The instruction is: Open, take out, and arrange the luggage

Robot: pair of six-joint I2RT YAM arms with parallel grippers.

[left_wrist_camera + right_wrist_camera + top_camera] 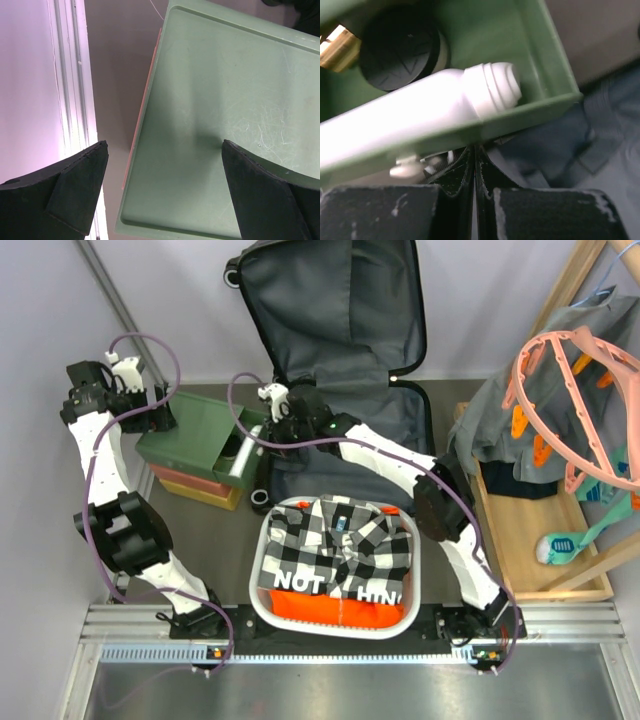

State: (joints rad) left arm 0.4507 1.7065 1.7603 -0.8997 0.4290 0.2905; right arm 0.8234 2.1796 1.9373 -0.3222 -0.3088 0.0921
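The luggage [335,310] lies open at the back centre, its lid leaning on the wall and its dark grey lining showing. My right gripper [273,412] is at the lower half's left edge, beside the green-topped boxes. In the right wrist view it [474,149] is shut with the fingertips pressed together, just under the green box's wall [520,117], with grey lining [600,150] to the right. I cannot tell if anything thin is pinched. My left gripper [157,412] is open and empty above the green lid [225,100], and it also shows in the left wrist view [164,146].
The stacked boxes [195,445] stand left of the luggage, with a white bottle [420,105] and a black cap [400,45] in the open green one. A white basket [262,605] with a checked shirt is front centre. A wooden rack [520,540] with hangers and clothes is at the right.
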